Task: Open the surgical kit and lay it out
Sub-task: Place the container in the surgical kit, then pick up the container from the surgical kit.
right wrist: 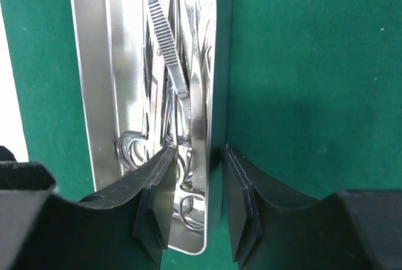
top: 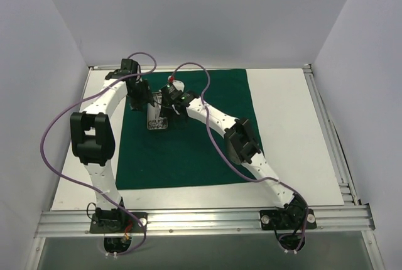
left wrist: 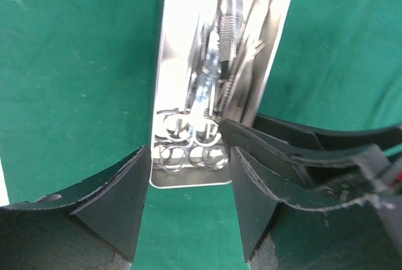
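The left arm [top: 103,108] and right arm [top: 213,118] wear white shells with black joint housings behind the left end effector [left wrist: 190,154] and right end effector [right wrist: 199,154], whose matte black fingers [left wrist: 119,201] look rough-edged, while purple cables [top: 43,139] loop alongside each.

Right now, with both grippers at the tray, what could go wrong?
1. The right gripper straddles the tray wall, one finger over the ring handles. Closing or lifting might snag them or tip the tray.
2. The instruments lie piled and crossed, so pulling one would likely drag others.
3. The left gripper sits close beside the right one, so either could bump the other when it moves.
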